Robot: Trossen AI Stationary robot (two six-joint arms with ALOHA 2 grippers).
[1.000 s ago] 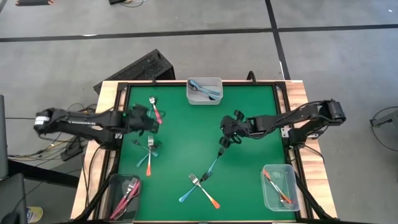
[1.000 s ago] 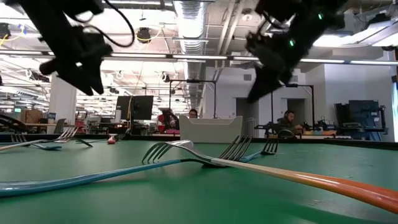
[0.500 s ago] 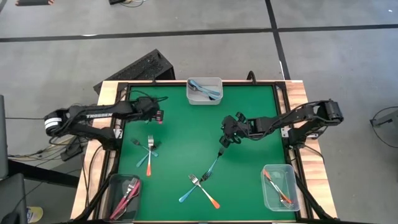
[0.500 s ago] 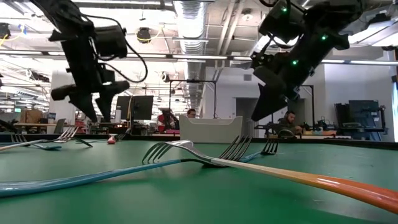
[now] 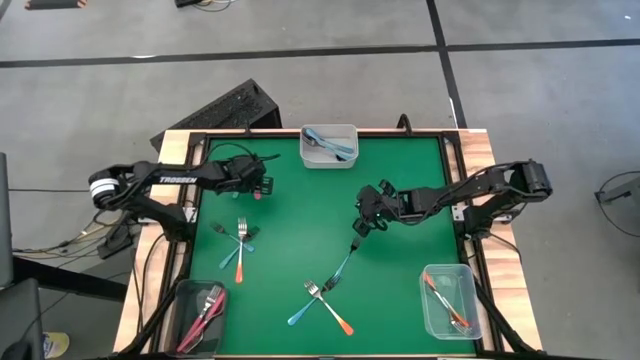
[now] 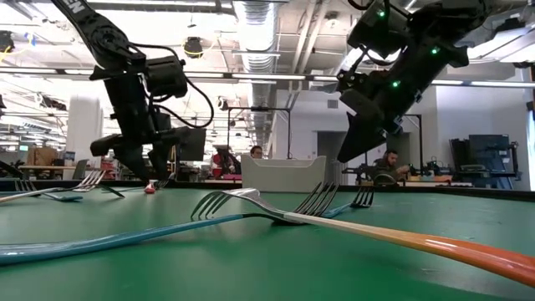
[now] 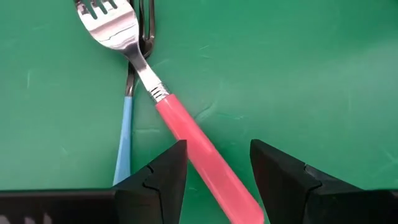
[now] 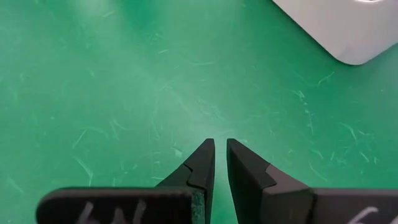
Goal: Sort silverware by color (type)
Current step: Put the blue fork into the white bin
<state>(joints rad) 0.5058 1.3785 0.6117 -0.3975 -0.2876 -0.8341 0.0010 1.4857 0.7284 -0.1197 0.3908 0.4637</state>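
Hovering at the upper left of the green surface (image 5: 300, 220), my left gripper (image 7: 217, 171) holds its jaws partly open astride the pink fork (image 7: 186, 134), which crosses a blue fork (image 7: 126, 127) there. My right gripper (image 8: 220, 163), jaws nearly closed and empty, hangs right of centre above the bare mat, near another blue fork (image 5: 343, 264).
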